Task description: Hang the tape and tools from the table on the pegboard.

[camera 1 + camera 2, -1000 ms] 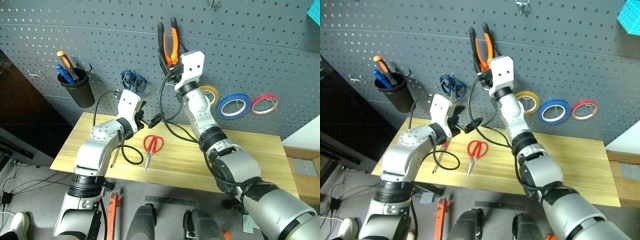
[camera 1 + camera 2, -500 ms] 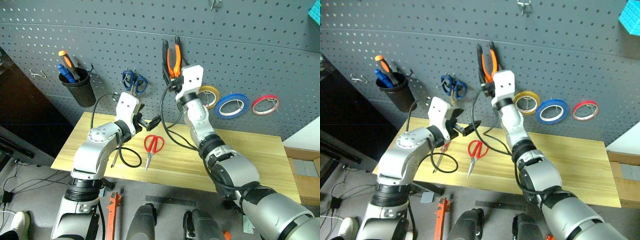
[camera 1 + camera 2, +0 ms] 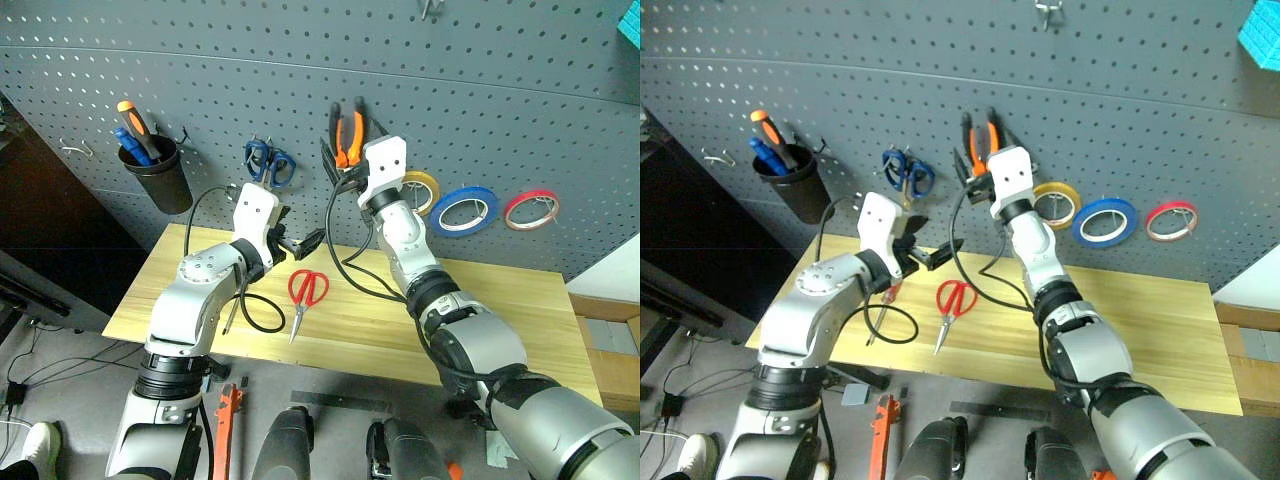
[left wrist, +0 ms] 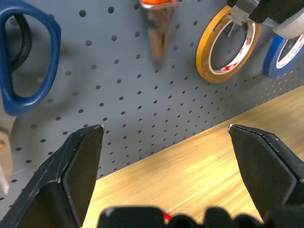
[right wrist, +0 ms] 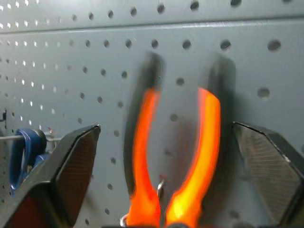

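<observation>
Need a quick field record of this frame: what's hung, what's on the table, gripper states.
on pegboard: orange-and-black pliers, blue tape, yellow tape, red tape, blue-handled scissors
on table: red-handled scissors, screwdriver partly behind left arm
left gripper: open, empty, above table
right gripper: open, at the pliers, fingers either side
black cup: on pegboard, holds tools

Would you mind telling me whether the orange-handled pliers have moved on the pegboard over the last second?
Yes. The pliers have come down the pegboard, closer to the yellow tape ring, as the right hand lowered.
</observation>
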